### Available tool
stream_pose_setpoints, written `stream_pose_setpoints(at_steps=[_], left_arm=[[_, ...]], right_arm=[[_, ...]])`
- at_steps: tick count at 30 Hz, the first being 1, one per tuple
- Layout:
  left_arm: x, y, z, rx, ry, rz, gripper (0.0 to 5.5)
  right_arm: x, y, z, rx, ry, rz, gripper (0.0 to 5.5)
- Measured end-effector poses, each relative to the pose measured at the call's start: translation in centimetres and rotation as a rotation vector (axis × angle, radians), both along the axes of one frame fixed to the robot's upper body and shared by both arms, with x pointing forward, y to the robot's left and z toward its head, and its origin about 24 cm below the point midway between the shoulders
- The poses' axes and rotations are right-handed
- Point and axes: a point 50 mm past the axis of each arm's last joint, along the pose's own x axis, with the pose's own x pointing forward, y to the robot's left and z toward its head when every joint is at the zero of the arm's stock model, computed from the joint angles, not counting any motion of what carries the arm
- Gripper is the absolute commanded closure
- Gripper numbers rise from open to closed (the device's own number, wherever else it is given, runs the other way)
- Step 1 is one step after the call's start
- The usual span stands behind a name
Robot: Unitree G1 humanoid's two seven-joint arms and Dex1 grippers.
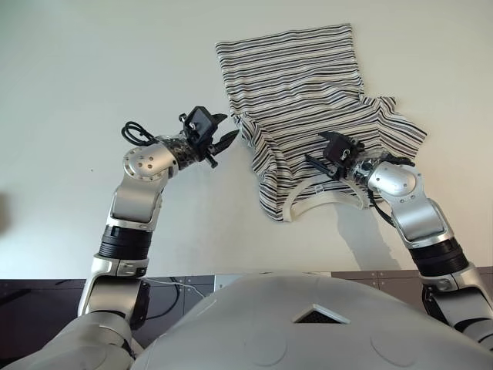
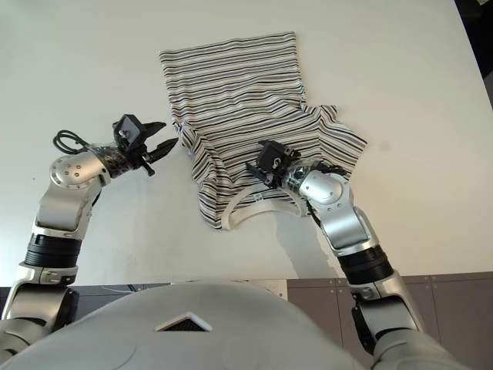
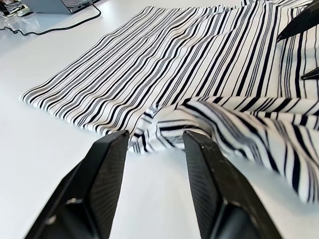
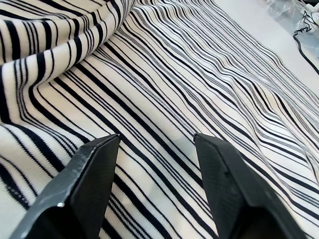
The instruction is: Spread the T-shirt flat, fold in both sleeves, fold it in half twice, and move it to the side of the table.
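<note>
A black-and-white striped T-shirt lies on the white table, hem at the far side and white collar near me. Its left side is folded inward in a rumpled ridge; the right sleeve sticks out. My left gripper hovers open just left of that folded edge, nothing between its fingers. My right gripper stands open low over the shirt's chest above the collar.
The table stretches bare to the left and right of the shirt. A laptop and a dark cable lie at the table's far edge. The table's front edge runs close to my body.
</note>
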Motion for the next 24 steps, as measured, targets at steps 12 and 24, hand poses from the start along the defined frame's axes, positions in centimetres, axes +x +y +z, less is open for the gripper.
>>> stream_pose_setpoints(at_steps=[12, 24], left_arm=[[1.5, -1.9, -2.7, 0.27, -0.045, -0.138, 3.5], [-2.8, 6.8, -0.4, 0.451, 0.06, -0.144, 3.5]], right_arm=[[0.4, 0.2, -0.2, -0.037, -0.017, 0.053, 2.76], [2.4, -3.1, -0.2, -0.258, -0.086, -0.024, 2.76]])
